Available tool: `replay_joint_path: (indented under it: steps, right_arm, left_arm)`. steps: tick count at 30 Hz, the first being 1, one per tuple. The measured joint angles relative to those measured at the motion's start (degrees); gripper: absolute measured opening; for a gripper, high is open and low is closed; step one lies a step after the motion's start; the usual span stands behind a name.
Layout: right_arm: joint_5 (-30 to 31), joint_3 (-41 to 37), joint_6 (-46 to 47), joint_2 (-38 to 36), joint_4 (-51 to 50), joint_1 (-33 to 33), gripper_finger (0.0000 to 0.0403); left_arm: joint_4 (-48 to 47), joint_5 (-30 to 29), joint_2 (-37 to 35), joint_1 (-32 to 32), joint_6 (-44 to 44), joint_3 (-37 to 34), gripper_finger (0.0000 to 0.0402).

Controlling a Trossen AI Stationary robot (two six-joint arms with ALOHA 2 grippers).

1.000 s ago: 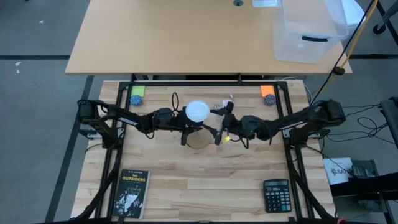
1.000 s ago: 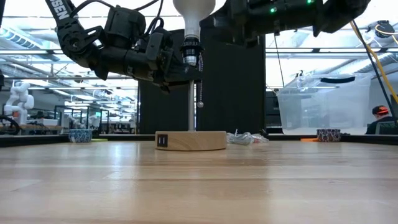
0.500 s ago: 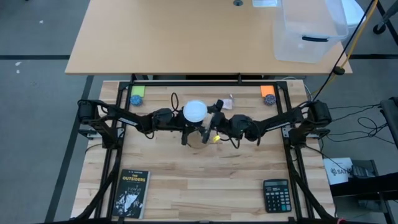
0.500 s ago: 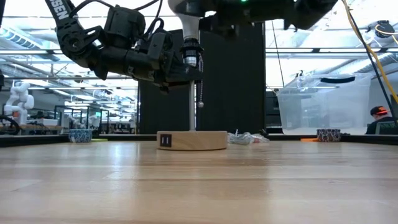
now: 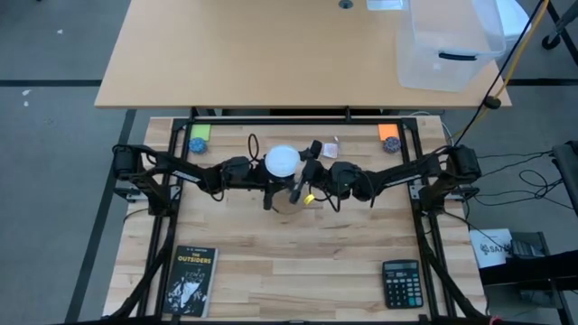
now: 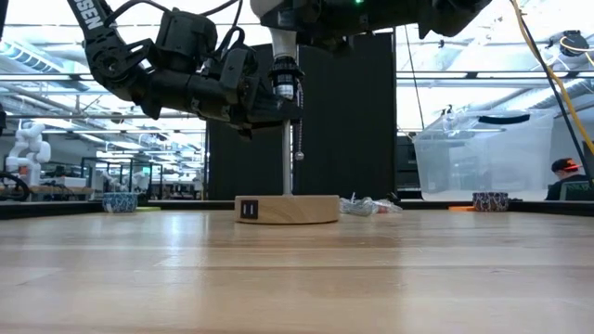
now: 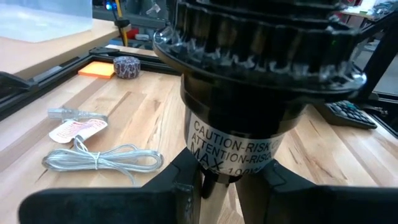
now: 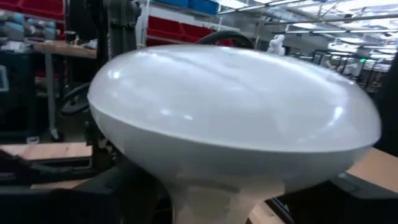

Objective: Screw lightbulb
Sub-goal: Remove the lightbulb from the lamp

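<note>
The white lightbulb (image 5: pixel 283 161) stands upright with its pale neck (image 6: pixel 283 42) in the black socket (image 6: pixel 285 79) of a lamp stand with a thin pole and a round wooden base (image 6: pixel 286 209). My left gripper (image 5: pixel 269 185) reaches in from the table's left and is shut on the stand just under the socket. My right gripper (image 5: pixel 305 171) comes from the table's right and is open. Its fingers stand on either side of the bulb's neck (image 8: pixel 224 199), below the globe (image 8: pixel 230 99), with gaps showing. The right arm hides the globe in the low view. My left gripper pinches the stand between its two fingers (image 7: pixel 177 190), right below the black socket's labelled collar (image 7: pixel 233 146). The fingers come level from the table's left and lie across the upright pole. The stand is upright, with its wooden base on the table.
A book (image 5: pixel 190 282) lies at the near left and a calculator (image 5: pixel 401 283) at the near right. A green note with a tape roll (image 5: pixel 199 138) and an orange note with a roll (image 5: pixel 389 138) lie at the far corners. A coiled cable (image 7: pixel 99 158) lies behind the lamp.
My right gripper has gone toward the table's left, up to the bulb, so that its fingers now stand on either side of the bulb. In the low view the right arm now covers the globe. The left gripper has kept its hold on the stand.
</note>
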Motion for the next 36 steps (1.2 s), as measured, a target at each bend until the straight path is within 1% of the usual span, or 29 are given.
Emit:
replay_joint_path:
  steps: [4,7,10,14,19,24,29,34,36]
  right_arm:
    - [-2.56,0.00,0.37,-0.47,-1.45,-0.73,0.0240]
    - [-4.80,0.00,0.70,-0.56,-2.21,-1.36,0.0216]
    - [-7.79,0.00,1.53,-0.70,-3.41,-2.35,0.0203]
    - [-13.21,0.04,1.56,-1.03,-4.96,-3.73,0.0198]
    - [-23.94,0.13,0.75,-2.78,-8.97,-6.44,0.0197]
    - [-34.28,0.20,-0.27,-4.11,-11.94,-9.36,0.0197]
    - [-44.71,0.22,0.36,-4.15,-12.01,-12.21,0.0197]
    - [-55.76,0.22,1.12,-4.15,-11.68,-13.34,0.0197]
    - [-59.97,0.73,1.76,-4.12,-11.73,-13.33,0.0197]
  left_arm:
    - [-0.04,0.48,0.00,-0.16,0.55,0.00,0.0071]
    - [-0.11,1.01,-0.02,-0.20,0.61,-0.04,0.0071]
    - [-0.12,2.70,-0.02,-0.17,0.73,-0.07,0.0071]
    - [-0.15,6.23,-0.02,-0.09,2.28,-0.04,0.0071]
    - [-0.29,9.84,-0.01,-0.09,3.43,0.02,0.0071]
    - [-0.63,12.11,0.00,-0.20,3.91,0.07,0.0071]
    - [-0.75,13.69,0.00,-0.45,4.91,0.07,0.0071]
    - [-1.07,17.52,0.05,-0.77,6.11,0.07,0.0070]
    - [-3.14,18.61,0.24,-0.84,6.63,-0.27,0.0069]
